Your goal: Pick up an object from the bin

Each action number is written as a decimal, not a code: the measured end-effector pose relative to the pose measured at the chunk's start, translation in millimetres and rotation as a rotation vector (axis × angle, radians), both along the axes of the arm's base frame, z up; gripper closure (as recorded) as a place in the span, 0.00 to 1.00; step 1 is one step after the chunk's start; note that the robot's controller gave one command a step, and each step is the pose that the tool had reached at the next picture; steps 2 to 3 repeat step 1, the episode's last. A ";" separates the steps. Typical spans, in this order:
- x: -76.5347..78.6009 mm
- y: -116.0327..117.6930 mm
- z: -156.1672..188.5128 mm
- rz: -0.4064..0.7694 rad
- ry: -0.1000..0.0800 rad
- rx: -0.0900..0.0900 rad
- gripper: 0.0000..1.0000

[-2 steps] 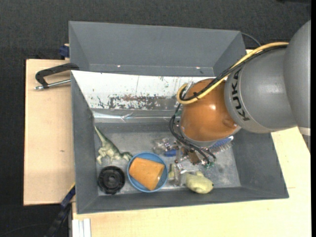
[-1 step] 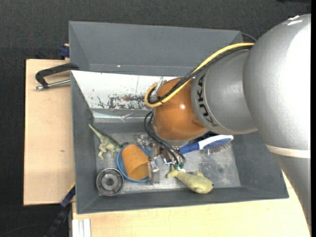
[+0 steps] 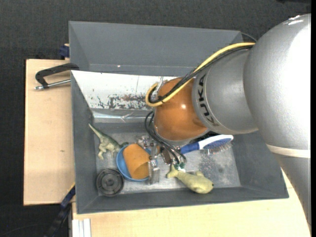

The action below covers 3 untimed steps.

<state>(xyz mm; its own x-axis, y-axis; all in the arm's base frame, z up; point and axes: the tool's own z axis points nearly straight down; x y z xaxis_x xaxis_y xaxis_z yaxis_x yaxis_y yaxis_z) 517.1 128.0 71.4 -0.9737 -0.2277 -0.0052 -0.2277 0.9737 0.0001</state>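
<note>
My gripper (image 3: 157,163) hangs low in the middle of the bin floor, its metal fingers just right of a blue bowl (image 3: 124,168) holding an orange piece (image 3: 136,163). One finger stands at the bowl's right rim. A yellowish rubber toy animal (image 3: 195,180) lies just right of the gripper, near the front wall. A blue-handled brush (image 3: 210,144) with white bristles lies behind it, partly under the arm. I cannot make out whether anything sits between the fingers.
A pale green toy dinosaur (image 3: 104,143) stands at the left of the floor. A black round cap (image 3: 109,180) rests in the front left corner. The arm and its orange cover hide the bin's middle and right back.
</note>
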 end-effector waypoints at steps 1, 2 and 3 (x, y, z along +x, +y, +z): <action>4.0 -22.9 141.5 0.042 -0.009 0.001 1.00; 4.0 -22.9 141.5 0.042 -0.009 0.001 1.00; 4.0 -22.9 141.5 0.042 -0.009 0.001 1.00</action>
